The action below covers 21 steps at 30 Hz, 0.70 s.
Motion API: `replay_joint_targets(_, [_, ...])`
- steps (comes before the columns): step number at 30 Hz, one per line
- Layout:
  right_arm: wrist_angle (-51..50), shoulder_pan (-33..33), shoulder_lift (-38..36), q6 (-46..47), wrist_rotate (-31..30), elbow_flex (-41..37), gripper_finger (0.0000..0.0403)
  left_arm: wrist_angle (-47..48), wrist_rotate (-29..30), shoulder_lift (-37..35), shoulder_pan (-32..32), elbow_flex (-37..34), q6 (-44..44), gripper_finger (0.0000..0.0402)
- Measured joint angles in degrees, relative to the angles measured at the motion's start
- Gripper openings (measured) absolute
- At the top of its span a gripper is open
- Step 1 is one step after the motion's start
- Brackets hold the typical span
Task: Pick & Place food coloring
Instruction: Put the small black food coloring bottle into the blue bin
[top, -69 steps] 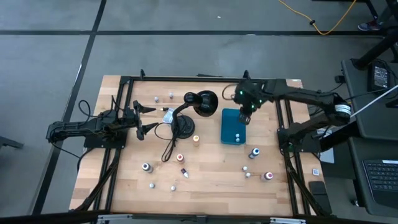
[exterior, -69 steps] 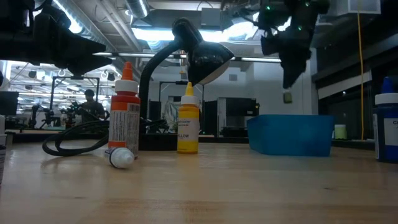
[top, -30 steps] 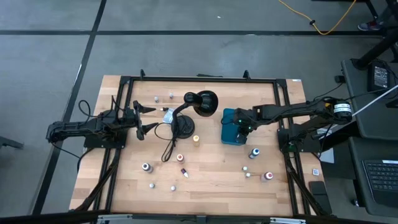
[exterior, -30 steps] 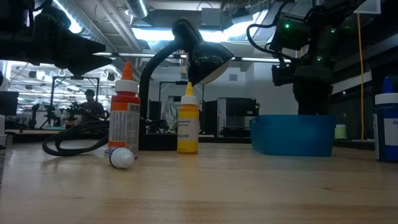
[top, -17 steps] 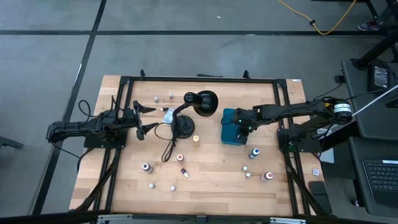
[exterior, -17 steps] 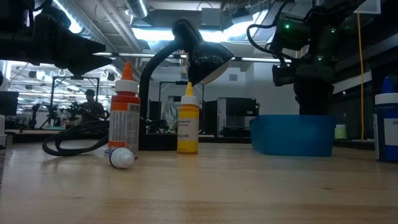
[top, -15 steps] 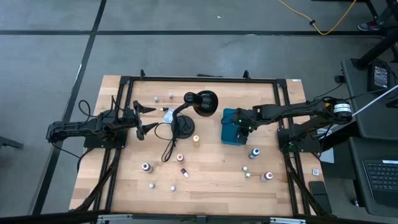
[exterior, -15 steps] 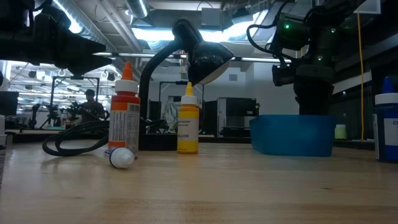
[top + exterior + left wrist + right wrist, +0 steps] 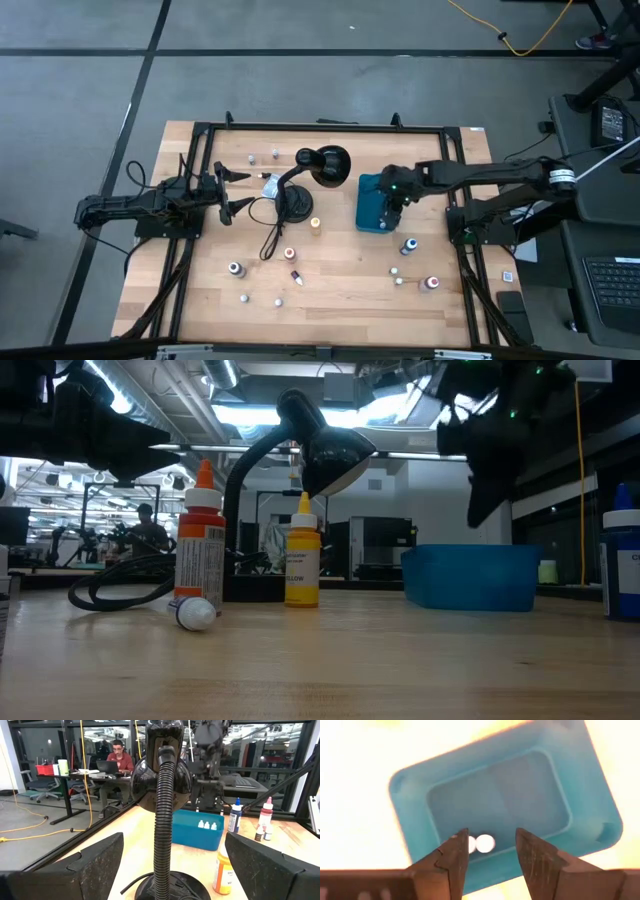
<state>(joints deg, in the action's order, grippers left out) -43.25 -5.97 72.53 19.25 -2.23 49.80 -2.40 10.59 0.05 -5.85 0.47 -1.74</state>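
Across the wooden table point(image 9: 340, 290), seeing most of the food coloring bottles point(image 9: 290, 255) sitting loose around the black lamp point(image 9: 325, 165), with a few white-capped bottles point(image 9: 482, 843) already standing in the teal box point(image 9: 372, 205), presumably being collected there. Hovering the right gripper point(image 9: 490, 837) straight above that box, fingers parted and pinching nothing, so probably finishing a drop-off rather than grabbing. Parking the left gripper point(image 9: 238, 190) spread wide over the table's left side, just waiting out of the way.

The 2 arms are dark, jointed and cable-strung, the right arm point(image 9: 470, 178) carrying small green lights and a white band, its fingers point(image 9: 540, 862) looking brownish and wedge-shaped.
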Motion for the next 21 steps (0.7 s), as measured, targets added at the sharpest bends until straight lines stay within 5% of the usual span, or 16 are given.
replay_joint_targets(21, [3.50, 22.23, -2.63, 1.11, 3.79, 5.72, 0.0162, 0.00, 0.00, -0.01, 0.02, 0.01, 0.00, 0.0345])
